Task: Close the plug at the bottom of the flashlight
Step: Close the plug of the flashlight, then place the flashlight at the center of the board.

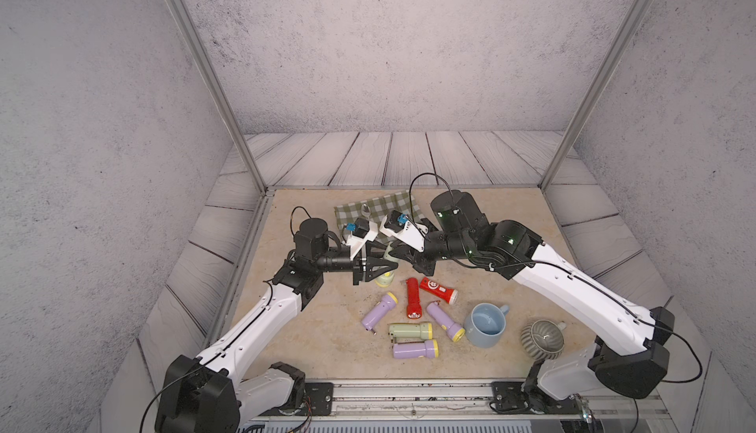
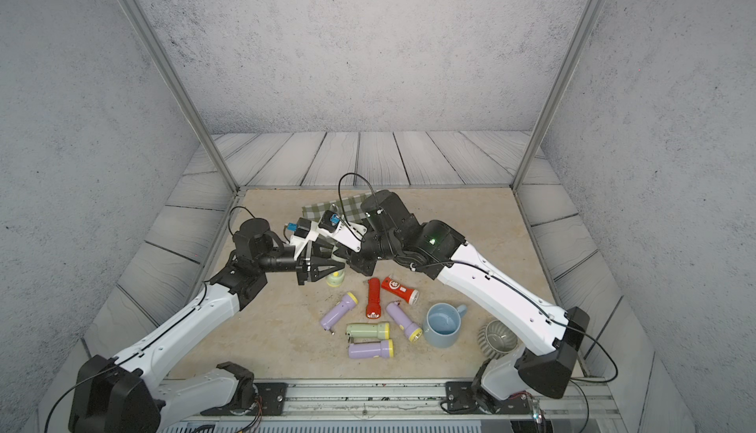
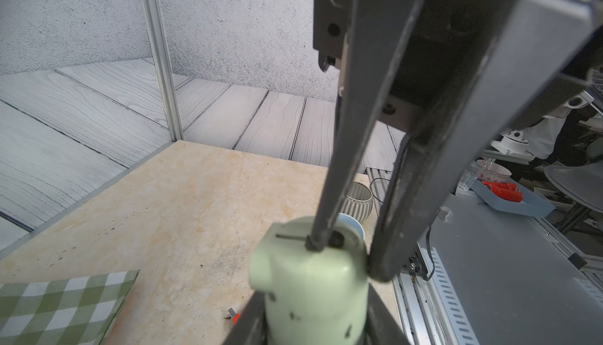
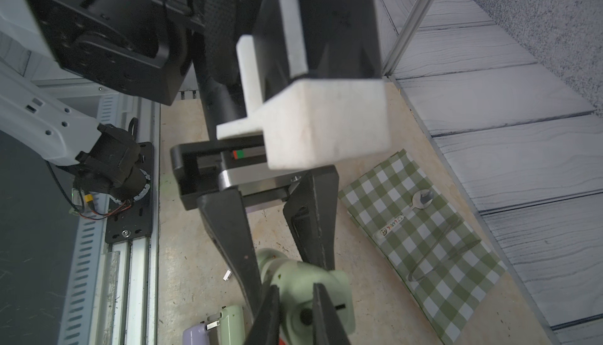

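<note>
Ideally, the flashlight (image 3: 313, 281), clamped base-up in the left tool (image 1: 382, 265) over the table (image 1: 327, 349), should be held steady while its plug is pressed squarely by the right tool (image 3: 347, 260), jaws only slightly apart.

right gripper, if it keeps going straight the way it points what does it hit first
The bottom end of the green flashlight, held by the left gripper. The right gripper has its fingers astride it, one tip apparently touching, so there is hardly any free travel.
</note>
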Robot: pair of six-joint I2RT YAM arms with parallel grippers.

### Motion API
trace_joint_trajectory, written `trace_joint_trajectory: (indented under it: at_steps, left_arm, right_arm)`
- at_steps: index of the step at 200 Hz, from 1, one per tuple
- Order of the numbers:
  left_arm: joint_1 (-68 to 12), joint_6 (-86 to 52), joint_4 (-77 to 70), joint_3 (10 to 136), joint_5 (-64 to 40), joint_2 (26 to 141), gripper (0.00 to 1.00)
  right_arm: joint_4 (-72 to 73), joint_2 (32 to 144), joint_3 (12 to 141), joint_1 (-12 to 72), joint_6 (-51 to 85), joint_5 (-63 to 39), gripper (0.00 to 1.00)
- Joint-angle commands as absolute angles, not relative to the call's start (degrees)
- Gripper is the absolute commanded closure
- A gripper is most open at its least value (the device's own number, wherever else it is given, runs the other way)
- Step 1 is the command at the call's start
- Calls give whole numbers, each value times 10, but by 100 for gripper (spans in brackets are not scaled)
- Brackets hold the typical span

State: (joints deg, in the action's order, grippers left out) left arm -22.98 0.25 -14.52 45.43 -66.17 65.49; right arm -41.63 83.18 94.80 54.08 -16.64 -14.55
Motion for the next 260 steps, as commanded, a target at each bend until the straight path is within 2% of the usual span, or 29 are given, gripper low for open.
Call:
trace_joint_trajectory:
  at_steps: [1, 15, 48, 68, 87, 130, 151, 183, 221, 260]
  left_arm:
    - [-223, -6, -181, 476, -643, 643, 100]
    - [-222, -9, -183, 476, -640, 645, 100]
    - [-220, -14, -185, 476, -637, 651, 100]
    - [-220, -15, -189, 476, -640, 653, 100]
    - [-220, -16, -191, 475, -638, 652, 100]
    - [-218, -15, -160, 474, -582, 644, 100]
    - [-215, -31, -129, 478, -512, 635, 100]
    - [-214, -60, -37, 480, -332, 599, 100]
    - [-210, -77, 79, 485, -167, 532, 100]
    - [-198, -93, 201, 503, -86, 479, 100]
  right_arm:
    - [-440, 838, 937, 563, -152, -187, 86]
    - [-444, 839, 941, 564, -147, -199, 92]
    - [-448, 831, 954, 563, -144, -209, 96]
    - [-444, 816, 966, 563, -139, -198, 95]
    - [-426, 790, 964, 563, -138, -184, 91]
    - [-394, 764, 941, 540, -113, -137, 86]
    - [-378, 763, 925, 513, -77, -135, 83]
    - [-331, 740, 868, 473, -23, -105, 77]
    - [-321, 735, 817, 436, 34, -94, 77]
    - [-280, 719, 765, 422, 93, -96, 78]
